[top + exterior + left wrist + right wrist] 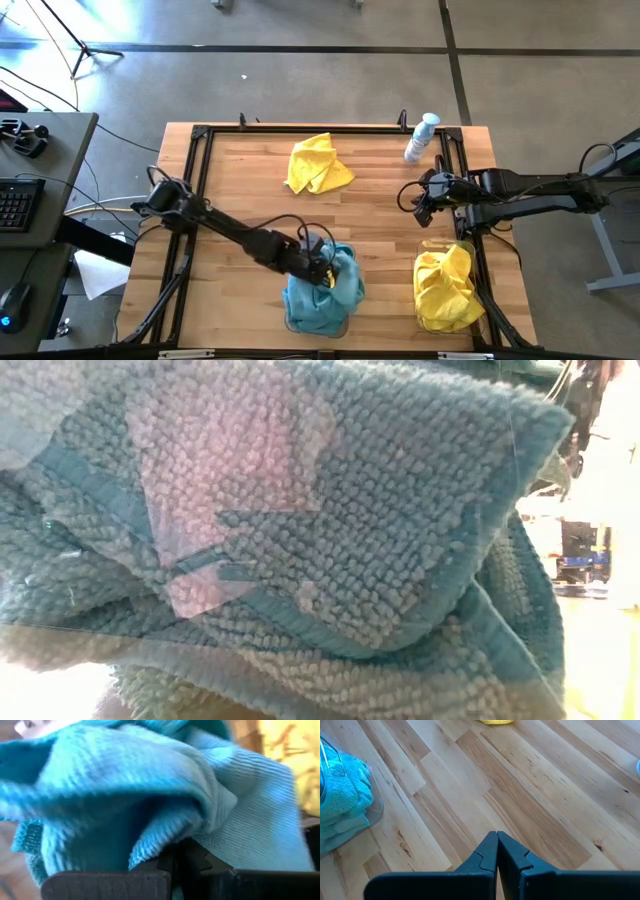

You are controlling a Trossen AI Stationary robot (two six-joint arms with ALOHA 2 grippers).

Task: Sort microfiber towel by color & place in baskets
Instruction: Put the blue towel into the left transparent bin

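Note:
A teal towel (pixel 335 272) is bunched on a pile of teal towels in the clear basket (pixel 300 322) at the table's near edge. My left gripper (pixel 322 268) is at this towel's left side, shut on it. The teal pile (pixel 300 510) fills the low view. A second clear basket (pixel 424 322) to the right holds yellow towels (pixel 445 288). One yellow towel (pixel 318 165) lies crumpled on the far middle of the table. My right gripper (pixel 497 845) is shut and holds nothing; it hovers over bare wood near the right edge (pixel 425 203). My left gripper holds the teal towel by a bunched fold (pixel 165 840), pinched between its two shut fingers (pixel 197 862). It reaches in slanting from the table's left. The cloth billows slack over and beyond the fingers and rests on the teal pile in the basket.
A white and blue spray bottle (pixel 421 138) lies near the far right corner. A black frame (pixel 195 180) runs around the tabletop. Bare wood (pixel 380 230) lies between the loose yellow towel and the baskets. A desk with a keyboard (pixel 18 203) stands left of the table.

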